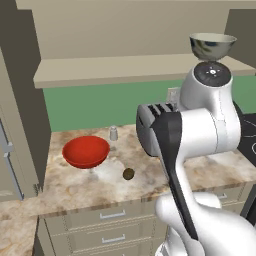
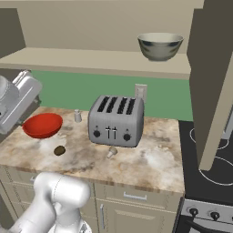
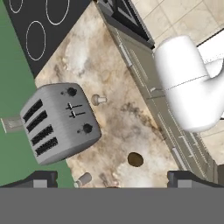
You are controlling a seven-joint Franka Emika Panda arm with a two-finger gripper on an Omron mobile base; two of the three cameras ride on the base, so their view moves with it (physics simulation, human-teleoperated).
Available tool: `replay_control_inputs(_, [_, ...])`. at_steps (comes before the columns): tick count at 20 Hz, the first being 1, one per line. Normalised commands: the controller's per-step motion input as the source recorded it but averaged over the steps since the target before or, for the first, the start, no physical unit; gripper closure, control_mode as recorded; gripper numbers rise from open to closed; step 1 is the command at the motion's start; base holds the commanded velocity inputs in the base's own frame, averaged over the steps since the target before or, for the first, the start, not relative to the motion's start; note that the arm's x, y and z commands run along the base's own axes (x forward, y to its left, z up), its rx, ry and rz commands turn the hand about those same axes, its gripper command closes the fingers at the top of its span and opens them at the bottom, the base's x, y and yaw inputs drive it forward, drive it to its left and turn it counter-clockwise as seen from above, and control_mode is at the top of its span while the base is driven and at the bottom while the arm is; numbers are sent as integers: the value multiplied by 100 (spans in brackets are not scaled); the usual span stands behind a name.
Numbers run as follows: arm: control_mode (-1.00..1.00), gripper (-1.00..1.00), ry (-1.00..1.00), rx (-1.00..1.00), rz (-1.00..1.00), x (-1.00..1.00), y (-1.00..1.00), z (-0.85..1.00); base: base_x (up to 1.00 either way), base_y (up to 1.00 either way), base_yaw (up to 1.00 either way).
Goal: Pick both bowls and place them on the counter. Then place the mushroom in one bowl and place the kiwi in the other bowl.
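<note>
- The gripper is standing nearest the hand camera, with its 2 fingertips spread fully apart and grasping nothing, high above the counter.
- The red bowl is already sitting on the counter, left of the toaster.
- The grey-green bowl is resting on the upper shelf, close to its front edge. Risk: a grip landing off centre on the rim is likely to tip it off the shelf.
- The kiwi is lying near the counter edge, right of the red bowl. Risk: a nudge is likely to roll it off.
- The mushroom is lying just in front of the toaster. Risk: the fingers reaching for it may be striking the toaster.
</note>
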Motion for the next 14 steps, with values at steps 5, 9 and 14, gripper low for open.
replay_control_inputs(5, [-100, -100, -5, -2, -1, 19, -31, 28, 0, 0, 0])
replay_control_inputs(9, [-100, -100, -1, -2, -1, 20, -34, 28, 0, 0, 0])
replay_control_inputs(14, [-100, -100, 0, -4, -11, 30, -33, 21, 0, 0, 0])
